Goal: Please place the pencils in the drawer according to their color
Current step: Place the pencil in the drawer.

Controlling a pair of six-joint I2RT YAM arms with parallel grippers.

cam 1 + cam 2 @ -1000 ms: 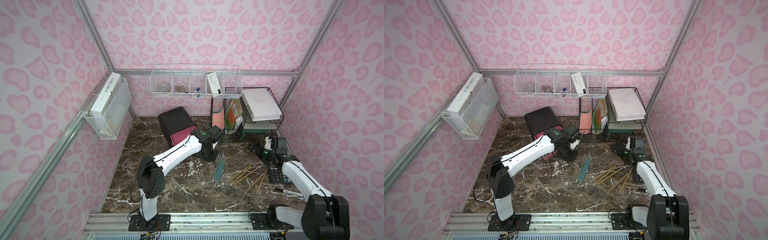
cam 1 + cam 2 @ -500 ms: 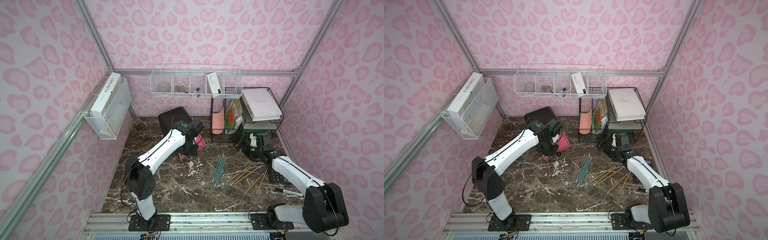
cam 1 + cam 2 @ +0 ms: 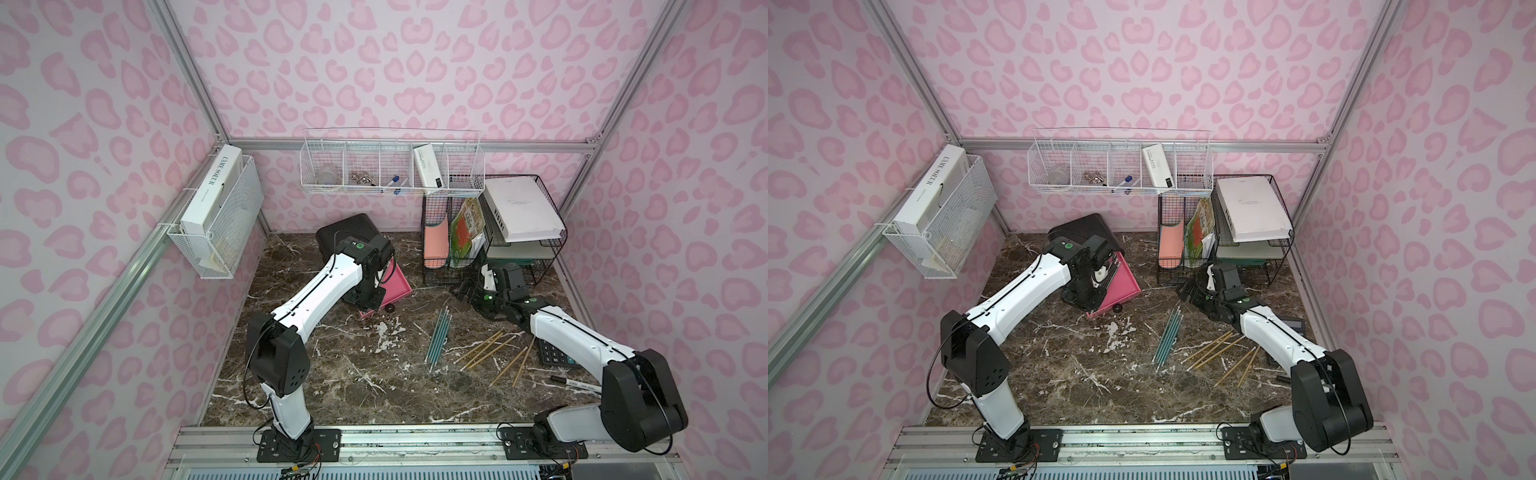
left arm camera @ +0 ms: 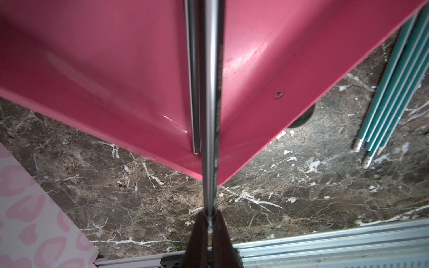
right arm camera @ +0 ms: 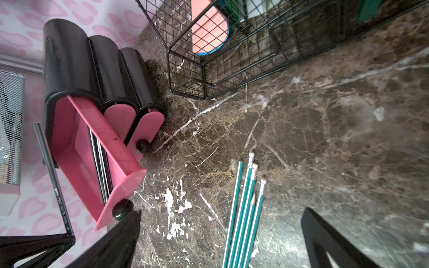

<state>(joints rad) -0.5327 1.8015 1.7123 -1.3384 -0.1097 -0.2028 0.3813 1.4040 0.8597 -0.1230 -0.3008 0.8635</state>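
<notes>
The left gripper (image 4: 209, 219) was clamped shut on a dark grey pencil (image 4: 210, 104) directly above the open top drawer (image 4: 92, 69) of the cabinet (image 5: 69, 58), where other dark pencils (image 5: 100, 162) already lay. The teal pencils (image 3: 439, 338) and tan pencils (image 3: 486, 351) lay unsorted on the table (image 3: 332, 395) in front of the cabinet. The right gripper (image 3: 464, 291), jaws wide and empty, hovered to the cabinet's side.

1. Both top views hang high above the front rail (image 3: 415, 438) and look steeply down and back over the whole table (image 3: 365, 386). Their scenes almost coincide.
2. The left wrist view looks down from very close, along the dark pencil (image 4: 209, 116) in the left hand (image 4: 209, 220), onto the open pink drawer (image 4: 116, 69).
3. The right wrist view looks from low and near across the table. It shares that drawer and the teal pencils (image 5: 246, 208) with the left wrist view.
</notes>
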